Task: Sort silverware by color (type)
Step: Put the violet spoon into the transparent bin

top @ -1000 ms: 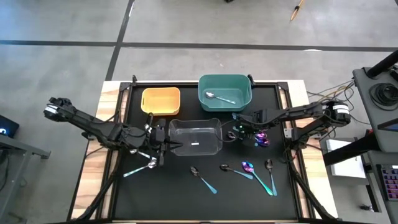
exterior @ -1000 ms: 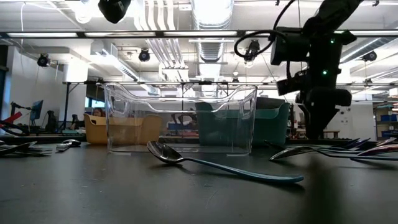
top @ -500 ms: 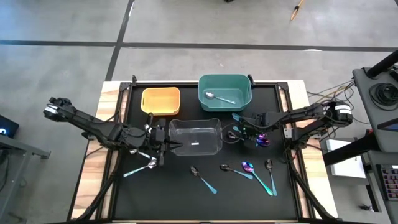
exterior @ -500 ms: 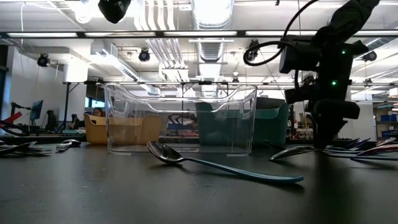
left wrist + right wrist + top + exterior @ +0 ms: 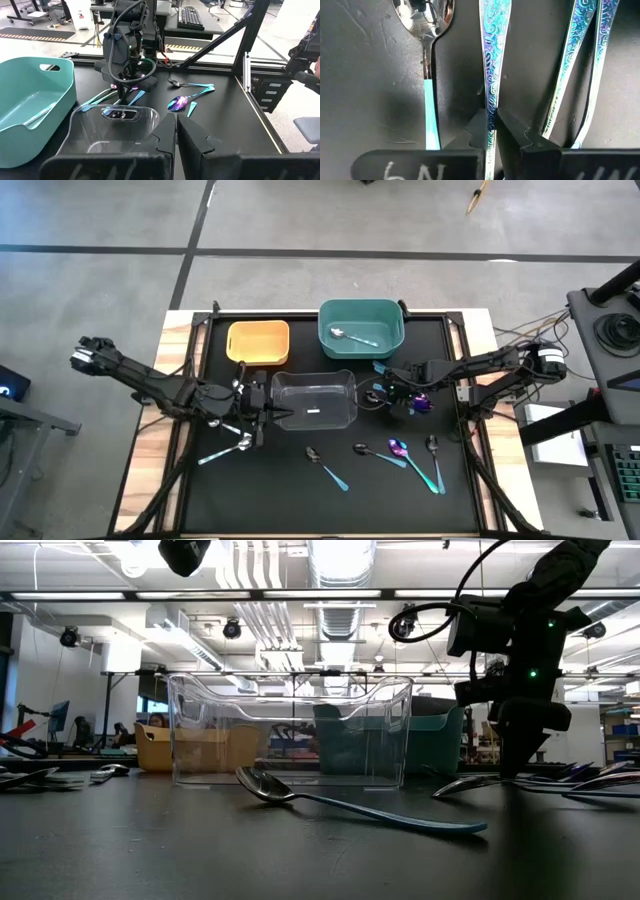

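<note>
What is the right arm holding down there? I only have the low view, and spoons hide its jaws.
Observer: In its wrist view, the right jaws are shut on one iridescent handle.
Operator: Anything right beside it?
Observer: A silver spoon with a teal handle lies alongside, not touched by the jaws.
Operator: What is in the teal bin?
Observer: From above, the teal bin holds a lone spoon, silver.
</note>
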